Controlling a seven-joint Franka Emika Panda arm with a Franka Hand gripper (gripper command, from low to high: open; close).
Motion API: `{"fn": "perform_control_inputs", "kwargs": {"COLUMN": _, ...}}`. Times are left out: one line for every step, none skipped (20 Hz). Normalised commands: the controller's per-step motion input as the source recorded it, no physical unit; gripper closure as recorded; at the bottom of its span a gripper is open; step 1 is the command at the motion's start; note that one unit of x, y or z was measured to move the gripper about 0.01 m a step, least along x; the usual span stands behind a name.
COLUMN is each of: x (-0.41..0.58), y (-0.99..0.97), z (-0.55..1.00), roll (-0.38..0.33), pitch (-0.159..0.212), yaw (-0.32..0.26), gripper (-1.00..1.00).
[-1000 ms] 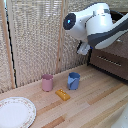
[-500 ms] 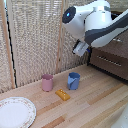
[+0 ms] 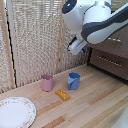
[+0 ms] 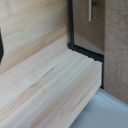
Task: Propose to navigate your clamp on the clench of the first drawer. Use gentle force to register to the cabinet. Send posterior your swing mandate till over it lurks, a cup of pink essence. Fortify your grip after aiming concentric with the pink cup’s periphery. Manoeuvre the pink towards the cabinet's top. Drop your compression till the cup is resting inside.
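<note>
The pink cup (image 3: 47,82) stands upright on the wooden table (image 3: 95,102), next to a blue cup (image 3: 73,80). My clamp (image 3: 76,47) hangs on the white arm (image 3: 95,22) above and behind the blue cup, apart from both cups; it is open. The dark brown cabinet (image 3: 112,62) stands at the exterior view's right, with the arm hiding most of its upper part. Two drawer fronts with silver bars show below the arm. The wrist view shows a cabinet corner (image 4: 85,47) and a silver bar (image 4: 91,10); I cannot tell which drawer's.
A small orange block (image 3: 62,94) lies in front of the blue cup. A white patterned plate (image 3: 15,111) sits at the exterior view's front left. A bamboo blind (image 3: 35,40) closes the back. The table's edge (image 4: 92,97) shows in the wrist view.
The arm and clamp have swung to the exterior view's left, away from the cabinet and toward the space above the cups. The cups, block and plate have not moved.
</note>
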Motion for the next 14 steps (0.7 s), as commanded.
{"fn": "perform_control_inputs", "kwargs": {"x": 0.349, "y": 0.37, "z": 0.17, "roll": 0.259, "pitch": 0.058, "yaw": -0.161, "gripper": -1.00}}
{"fn": "perform_control_inputs", "kwargs": {"x": 0.360, "y": 0.37, "z": 0.16, "roll": 0.257, "pitch": 0.065, "yaw": -0.160, "gripper": -1.00}}
{"fn": "perform_control_inputs", "kwargs": {"x": 0.371, "y": 0.37, "z": 0.15, "roll": 0.255, "pitch": 0.073, "yaw": -0.158, "gripper": -1.00}}
{"fn": "perform_control_inputs", "kwargs": {"x": 0.391, "y": 0.38, "z": 0.13, "roll": 0.251, "pitch": 0.089, "yaw": -0.154, "gripper": -1.00}}
{"fn": "perform_control_inputs", "kwargs": {"x": 0.411, "y": 0.39, "z": 0.11, "roll": 0.246, "pitch": 0.104, "yaw": -0.152, "gripper": -1.00}}
{"fn": "perform_control_inputs", "kwargs": {"x": 0.420, "y": 0.39, "z": 0.09, "roll": 0.242, "pitch": 0.112, "yaw": -0.152, "gripper": -1.00}}
{"fn": "perform_control_inputs", "kwargs": {"x": 0.437, "y": 0.39, "z": 0.08, "roll": 0.238, "pitch": 0.123, "yaw": -0.151, "gripper": -1.00}}
{"fn": "perform_control_inputs", "kwargs": {"x": 0.451, "y": 0.39, "z": 0.08, "roll": 0.234, "pitch": 0.131, "yaw": -0.149, "gripper": -1.00}}
{"fn": "perform_control_inputs", "kwargs": {"x": 0.466, "y": 0.40, "z": 0.08, "roll": 0.228, "pitch": 0.134, "yaw": -0.146, "gripper": -1.00}}
{"fn": "perform_control_inputs", "kwargs": {"x": 0.477, "y": 0.40, "z": 0.08, "roll": 0.223, "pitch": 0.138, "yaw": -0.144, "gripper": -1.00}}
{"fn": "perform_control_inputs", "kwargs": {"x": 0.483, "y": 0.41, "z": 0.09, "roll": 0.220, "pitch": 0.139, "yaw": -0.139, "gripper": -1.00}}
{"fn": "perform_control_inputs", "kwargs": {"x": 0.491, "y": 0.42, "z": 0.09, "roll": 0.216, "pitch": 0.140, "yaw": -0.135, "gripper": -1.00}}
{"fn": "perform_control_inputs", "kwargs": {"x": 0.500, "y": 0.43, "z": 0.10, "roll": 0.212, "pitch": 0.138, "yaw": -0.132, "gripper": -1.00}}
{"fn": "perform_control_inputs", "kwargs": {"x": 0.503, "y": 0.45, "z": 0.11, "roll": 0.210, "pitch": 0.134, "yaw": -0.128, "gripper": -1.00}}
